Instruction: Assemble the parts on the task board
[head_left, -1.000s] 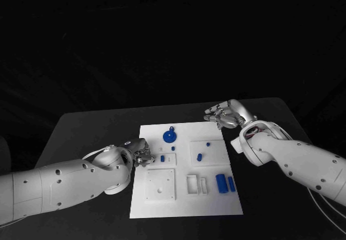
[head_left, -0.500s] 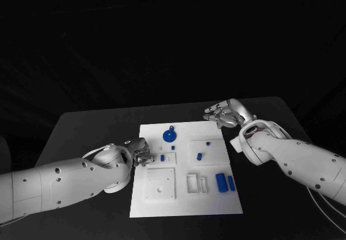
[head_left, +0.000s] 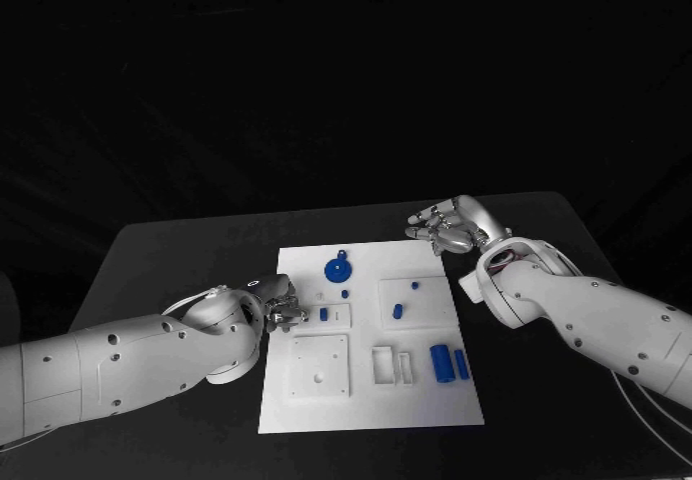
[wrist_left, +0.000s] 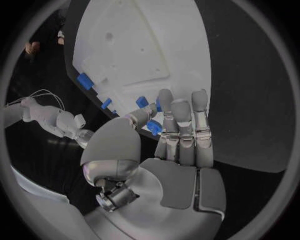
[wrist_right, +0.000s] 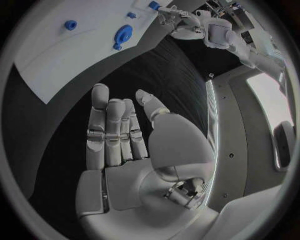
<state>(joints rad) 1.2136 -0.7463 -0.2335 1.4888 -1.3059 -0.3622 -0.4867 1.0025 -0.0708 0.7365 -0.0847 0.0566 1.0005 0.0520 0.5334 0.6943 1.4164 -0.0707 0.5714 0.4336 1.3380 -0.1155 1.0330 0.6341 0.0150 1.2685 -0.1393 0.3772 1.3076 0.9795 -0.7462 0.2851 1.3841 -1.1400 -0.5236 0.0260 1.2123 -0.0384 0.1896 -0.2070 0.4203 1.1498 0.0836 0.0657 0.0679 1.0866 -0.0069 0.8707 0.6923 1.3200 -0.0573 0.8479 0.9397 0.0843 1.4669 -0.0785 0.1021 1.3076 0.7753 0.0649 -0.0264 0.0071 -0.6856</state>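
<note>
Two hands: my left hand (head_left: 277, 308) pinches a small blue part (wrist_left: 154, 127) at the task board's (head_left: 361, 408) left edge; my right hand (head_left: 456, 229) hovers open, empty, beyond its far corner.

1. The room around me is very dark. Past the far edge of my black table (head_left: 188, 250) I see just black.
2. The white task board (head_left: 368, 400) is the brightest thing, glowing a bit.
3. My silver hands shine softly.
4. My wrist pictures are round like a fishbowl, so the board's straight edges bend.
5. Things near the round rims look smeared and dim.
</note>
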